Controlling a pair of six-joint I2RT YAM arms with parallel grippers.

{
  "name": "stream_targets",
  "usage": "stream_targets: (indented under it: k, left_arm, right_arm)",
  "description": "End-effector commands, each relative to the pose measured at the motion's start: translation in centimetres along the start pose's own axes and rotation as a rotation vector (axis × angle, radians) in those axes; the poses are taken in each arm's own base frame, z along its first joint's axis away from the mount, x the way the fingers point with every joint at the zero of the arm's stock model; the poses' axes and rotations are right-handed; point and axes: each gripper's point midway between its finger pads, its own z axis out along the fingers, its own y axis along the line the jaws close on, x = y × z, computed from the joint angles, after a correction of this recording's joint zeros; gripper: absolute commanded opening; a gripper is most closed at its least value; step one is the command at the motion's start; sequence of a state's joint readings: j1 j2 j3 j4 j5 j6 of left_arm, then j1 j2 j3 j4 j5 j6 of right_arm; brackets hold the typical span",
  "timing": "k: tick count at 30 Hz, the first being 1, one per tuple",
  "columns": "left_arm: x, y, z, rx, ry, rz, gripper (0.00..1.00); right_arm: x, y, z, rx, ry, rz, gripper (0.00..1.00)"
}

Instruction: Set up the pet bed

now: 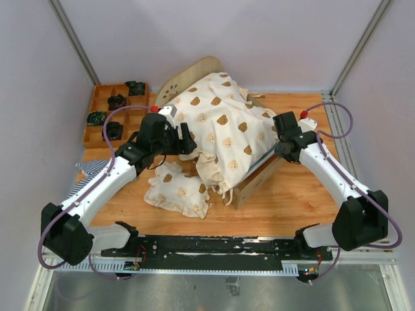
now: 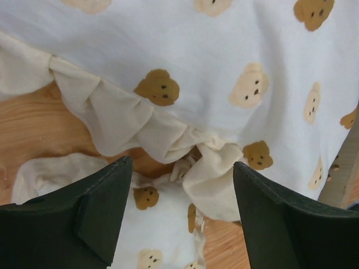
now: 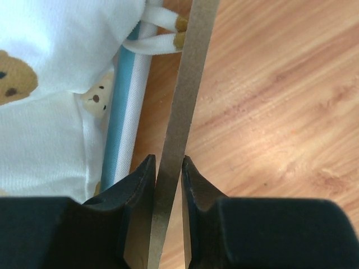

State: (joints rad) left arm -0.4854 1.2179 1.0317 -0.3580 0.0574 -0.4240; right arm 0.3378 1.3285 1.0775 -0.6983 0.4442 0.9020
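– Right pincer [image 3: 167, 162]: what is recorded?
– It is closed on a thin plywood side board [image 3: 185, 95] of the pet bed [image 1: 260, 180]; both fingers [image 3: 140, 185] are pressed against the board's faces. Just beside the board, the blue-and-white striped mattress [image 3: 124, 117] is seen.
– And the left pincer [image 2: 180, 168]?
– It is spread wide and nothing is gripped. The ruffled edge of the bear-print quilt [image 2: 224, 50] is seen beyond the gap between the fingers.
– Where is the bed located?
– It is placed at the middle of the worktop [image 1: 305, 201], set diagonally, largely covered by the quilt. The arched headboard [image 1: 194, 71] is exposed at the far side. A matching pillow [image 1: 178, 189] is noted beside the left arm.
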Motion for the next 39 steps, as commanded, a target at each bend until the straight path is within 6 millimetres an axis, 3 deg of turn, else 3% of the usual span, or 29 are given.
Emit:
stream_targets:
  k: [1, 8, 9, 11, 15, 19, 22, 26, 30, 33, 36, 39]
  left_arm:
    - [1.4, 0.3, 0.6, 0.012, 0.020, -0.026, 0.76]
    - [2.1, -0.5, 2.0, 0.068, 0.023, -0.098, 0.75]
    - [2.5, -0.9, 2.2, 0.093, 0.039, -0.104, 0.75]
    - [3.4, -1.7, 2.5, 0.149, 0.075, -0.117, 0.75]
    - [5.0, -2.2, 2.3, 0.207, 0.108, -0.114, 0.75]
    - [5.3, -2.5, 1.9, 0.227, 0.109, -0.117, 0.75]
    - [5.6, -2.5, 1.6, 0.235, 0.114, -0.128, 0.77]
    - [5.8, -1.1, 0.9, 0.159, 0.098, -0.136, 0.79]
    - [5.6, 0.0, -0.1, 0.101, 0.058, -0.133, 0.79]
    - [5.7, 0.5, -0.7, 0.078, 0.042, -0.149, 0.79]
    - [5.7, 0.8, -1.2, 0.068, 0.019, -0.168, 0.79]
    - [5.6, 1.0, -1.6, 0.062, -0.004, -0.185, 0.79]
  right_arm:
    - [-3.5, 3.0, 0.7, -0.067, -0.047, 0.070, 0.00]
    - [-6.5, 5.4, 1.1, -0.124, -0.046, 0.211, 0.00]
    - [-6.9, 5.7, 1.0, -0.139, -0.041, 0.200, 0.05]
    - [-7.1, 6.0, 0.9, -0.167, -0.012, 0.134, 0.22]
    - [-6.6, 5.3, 1.0, -0.227, 0.064, -0.053, 0.41]
    - [-6.5, 3.2, 0.1, -0.185, 0.103, -0.241, 0.47]
    - [-7.7, 2.1, -1.2, -0.168, 0.057, -0.351, 0.48]
    - [-7.7, 4.4, -4.4, -0.360, 0.026, -0.525, 0.47]
    - [-4.5, 7.3, -8.9, -0.607, -0.046, -0.754, 0.47]
    - [-0.2, 9.5, -12.1, -0.775, -0.094, -0.935, 0.50]
    - [3.2, 10.2, -13.8, -0.858, -0.098, -1.064, 0.51]
    - [6.0, 10.0, -14.1, -0.877, -0.061, -1.163, 0.52]
